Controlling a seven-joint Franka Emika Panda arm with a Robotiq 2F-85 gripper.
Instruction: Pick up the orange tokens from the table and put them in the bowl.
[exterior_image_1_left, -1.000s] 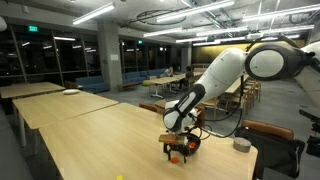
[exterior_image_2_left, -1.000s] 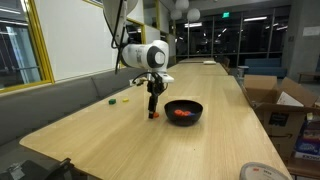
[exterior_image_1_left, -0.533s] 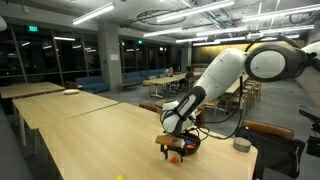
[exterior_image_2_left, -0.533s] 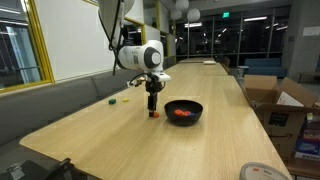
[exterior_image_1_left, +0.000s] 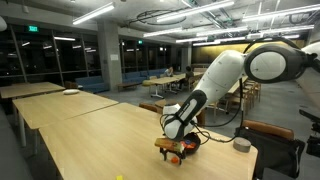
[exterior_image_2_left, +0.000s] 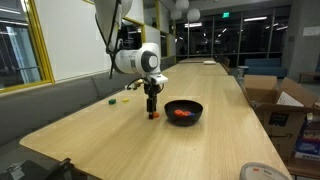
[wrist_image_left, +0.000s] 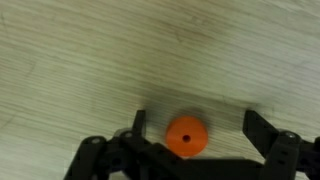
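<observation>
Lying flat on the table (wrist_image_left: 60, 50), round orange token (wrist_image_left: 186, 137), dark centre hole, pincer (wrist_image_left: 194, 124) wide either side

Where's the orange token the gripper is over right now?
In the wrist view the round flat orange token lies on the light-wood table between the fingers of the open gripper, beside the small black bowl in an exterior view.

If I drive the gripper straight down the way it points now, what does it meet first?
Probably the table: the gripper points down with open jaws straddling an orange token, so the tips should land either side of it. Height is unclear.
</observation>
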